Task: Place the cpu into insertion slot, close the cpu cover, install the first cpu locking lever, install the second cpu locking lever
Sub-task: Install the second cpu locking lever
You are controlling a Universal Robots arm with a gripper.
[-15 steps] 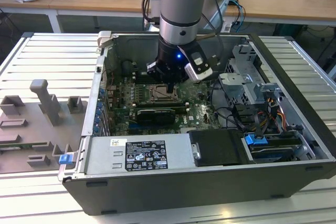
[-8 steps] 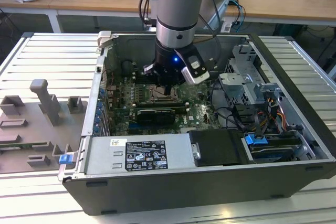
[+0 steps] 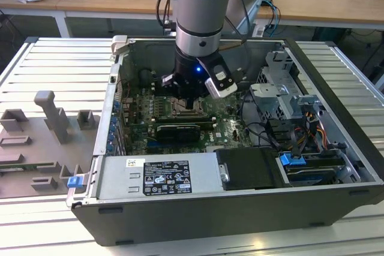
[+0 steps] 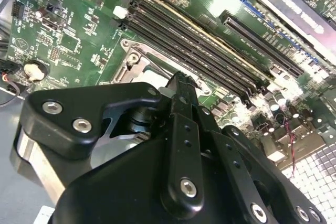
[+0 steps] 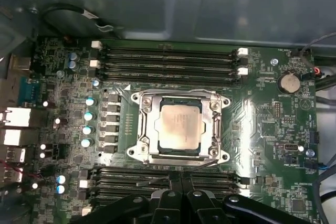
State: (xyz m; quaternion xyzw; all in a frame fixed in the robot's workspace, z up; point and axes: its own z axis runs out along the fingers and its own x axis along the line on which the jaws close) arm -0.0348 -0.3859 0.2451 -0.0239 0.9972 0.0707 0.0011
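Note:
In the first wrist view the cpu [image 5: 180, 126], a pale silver-beige square, lies flat in the insertion slot [image 5: 137, 98] at the middle of the green motherboard. The silver cpu cover [image 5: 211, 125] lies down around it as a frame. A thin metal lever [image 5: 205, 164] runs slanted along the slot's edge on the gripper's side. My gripper [image 5: 181, 181] is shut with nothing between its black fingers, its tips just off that edge. In the second wrist view the gripper [image 4: 179, 80] points at the slot's rim [image 4: 137, 56]. In the exterior view the gripper [image 3: 191, 104] hangs low over the slot inside the open computer case.
Black memory slots [image 5: 168, 59] run along both sides of the socket. A long black graphics card [image 3: 180, 130], the power supply [image 3: 159, 175] and a drive cage [image 3: 282, 94] crowd the case. Grey fixtures [image 3: 51, 118] stand on the table at the exterior view's left.

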